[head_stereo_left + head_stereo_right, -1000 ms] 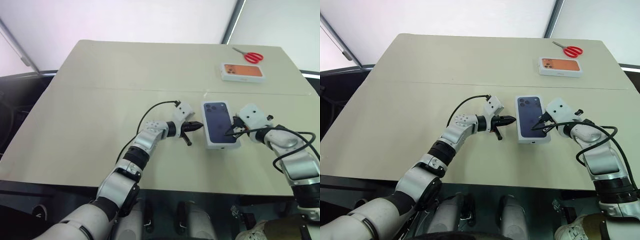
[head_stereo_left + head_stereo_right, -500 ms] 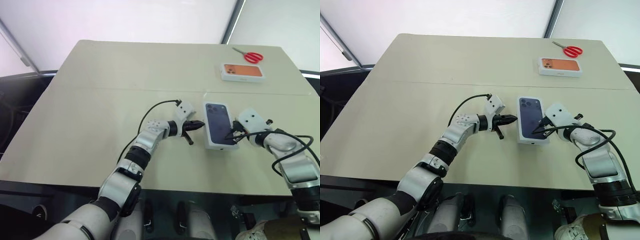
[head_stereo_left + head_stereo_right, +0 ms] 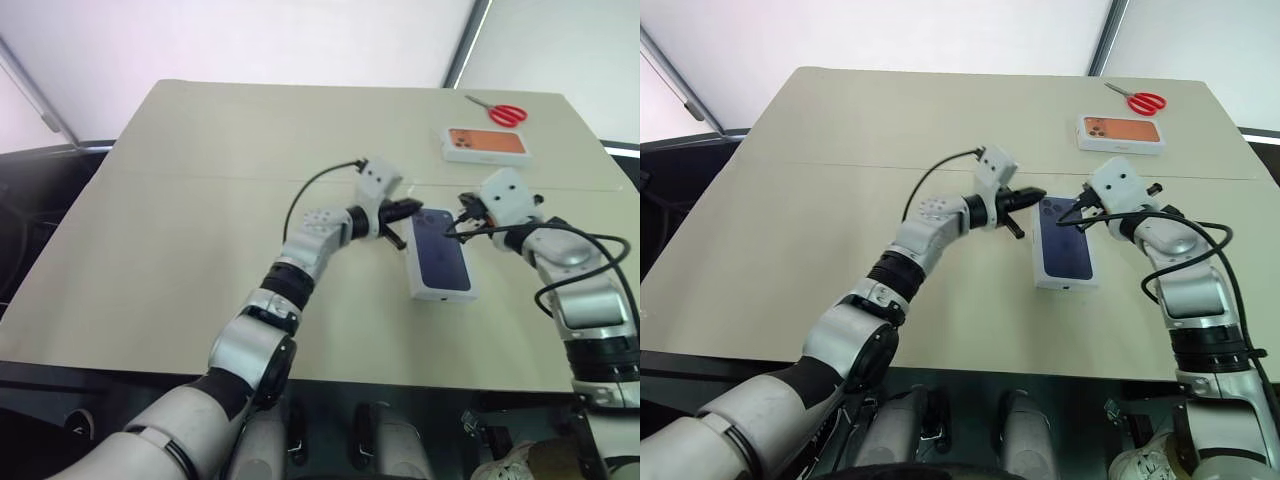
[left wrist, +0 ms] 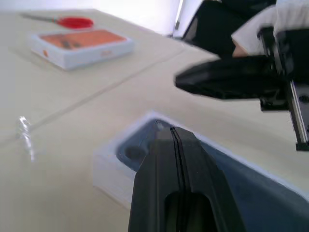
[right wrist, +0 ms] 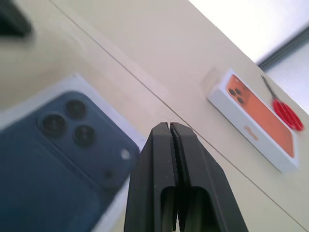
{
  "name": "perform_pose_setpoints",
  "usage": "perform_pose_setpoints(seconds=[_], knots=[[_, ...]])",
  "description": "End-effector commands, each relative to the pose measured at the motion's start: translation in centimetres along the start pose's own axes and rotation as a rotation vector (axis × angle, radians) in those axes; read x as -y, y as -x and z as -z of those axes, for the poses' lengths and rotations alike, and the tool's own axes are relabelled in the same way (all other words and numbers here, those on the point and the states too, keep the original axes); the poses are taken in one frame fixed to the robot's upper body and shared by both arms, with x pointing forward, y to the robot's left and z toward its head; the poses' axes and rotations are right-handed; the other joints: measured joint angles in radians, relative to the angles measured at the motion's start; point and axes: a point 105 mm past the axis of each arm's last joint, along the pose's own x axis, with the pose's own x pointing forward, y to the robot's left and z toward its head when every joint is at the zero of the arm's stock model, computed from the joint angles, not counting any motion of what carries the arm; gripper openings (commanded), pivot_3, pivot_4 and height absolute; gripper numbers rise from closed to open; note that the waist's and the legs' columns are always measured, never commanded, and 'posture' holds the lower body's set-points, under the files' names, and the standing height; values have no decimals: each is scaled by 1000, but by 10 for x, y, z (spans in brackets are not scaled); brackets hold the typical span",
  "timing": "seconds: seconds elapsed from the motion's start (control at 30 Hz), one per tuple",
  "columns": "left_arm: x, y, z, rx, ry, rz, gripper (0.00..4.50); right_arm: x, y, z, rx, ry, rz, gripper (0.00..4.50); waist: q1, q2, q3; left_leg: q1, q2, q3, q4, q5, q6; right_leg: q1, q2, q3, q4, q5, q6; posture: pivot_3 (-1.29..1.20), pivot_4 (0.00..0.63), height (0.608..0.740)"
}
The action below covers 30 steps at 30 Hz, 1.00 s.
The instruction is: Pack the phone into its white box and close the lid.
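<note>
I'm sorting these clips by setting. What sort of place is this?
Probably a lab or test bench, not a home: one plain beige table under pale screen-like walls, bare but for a few props: the phone in its white box, an orange-printed box and red scissors.

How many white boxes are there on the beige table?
2. One white cardboard box holding the dark navy phone lies between the grippers; one white box with an orange phone picture lies far right, beside red-handled scissors.
</note>
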Motion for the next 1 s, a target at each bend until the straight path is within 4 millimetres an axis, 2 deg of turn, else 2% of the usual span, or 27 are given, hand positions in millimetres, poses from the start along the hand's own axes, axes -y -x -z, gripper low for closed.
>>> perform_pose_setpoints(seconds=[0.03,0.1,0.17,0.23,0.3,0.37,0.47,0.53,0.6,0.67,0.7,0.73,0.8,0.87,0.97,1.0], knots=[[7,-7,10,-69,-153,6,0,-20,-1,11,-36,24,-72,71,-2,0,0,0,0,0,0,0,0,0,0,0,0,0,0,0,150,738],[14,-5,30,-154,-152,67,0,-30,1,22,-79,12,-109,71,0,0,0,0,0,0,0,0,0,0,0,0,0,0,0,0,150,738],[24,-1,46,-208,-229,155,0,-35,4,30,-114,19,-131,71,-2,0,-1,1,1,0,0,0,0,0,0,0,0,0,0,0,150,738],[35,3,51,-204,-232,238,0,-38,7,31,-119,-11,-152,71,-1,-1,-2,5,1,0,0,0,0,3,0,0,0,0,0,0,150,738],[38,8,46,-164,-214,273,0,-39,11,29,-119,-61,-180,71,-1,-1,-2,5,1,-1,0,-1,0,3,-2,0,-1,0,-1,0,150,738],[41,17,42,-130,-196,317,0,-52,25,33,-144,-79,-313,71,0,0,-2,5,1,-1,0,-1,0,3,-3,0,0,0,-1,0,150,738],[48,31,35,-68,-151,389,0,-72,45,26,-137,-123,-497,71,-3,-1,-2,4,1,-1,0,-1,1,3,-4,0,-1,0,-1,0,150,738],[45,35,32,-40,-138,357,0,-79,50,21,-131,-135,-559,71,-8,0,-2,5,1,-2,0,-2,2,4,-4,0,0,0,-1,0,150,738],[38,40,30,-27,-127,322,0,-78,48,15,-115,-156,-563,71,-9,-1,-2,5,1,-2,0,-4,5,3,-4,0,0,1,-2,0,150,738],[25,47,20,6,-105,273,0,-74,47,0,-57,-316,-584,71,-11,-1,-2,5,1,-2,0,-4,5,3,-4,0,0,1,-2,0,150,738],[17,52,15,23,-105,244,521,-76,49,-7,-32,-343,-623,606,-12,0,-2,5,1,-2,0,-4,5,3,-4,0,0,1,-2,0,150,738],[9,60,7,51,-106,218,766,-77,49,-10,-13,-319,-632,856,-12,0,-2,4,1,-2,0,-4,5,2,-4,0,0,1,-2,0,150,738],[-5,76,-5,82,-113,176,1903,-77,45,-16,24,-315,-620,2022,-12,0,-2,3,1,-2,-1,-2,2,1,-4,0,0,1,-2,0,150,738],[-21,96,-18,112,-139,115,2727,-74,40,-28,85,-352,-611,2838,-19,0,-1,3,1,-1,-1,-1,0,1,-4,0,0,1,-2,0,150,738],[-37,128,-32,134,-163,57,4350,-67,32,-46,176,-355,-586,4454,-23,0,-1,3,1,-1,-1,0,-1,1,-4,0,1,1,-2,0,150,738],[-41,139,-35,137,-171,37,4432,-65,31,-50,197,-362,-589,4485,-23,0,-1,3,1,-1,-1,0,-1,1,-4,0,1,1,-2,0,150,738]])
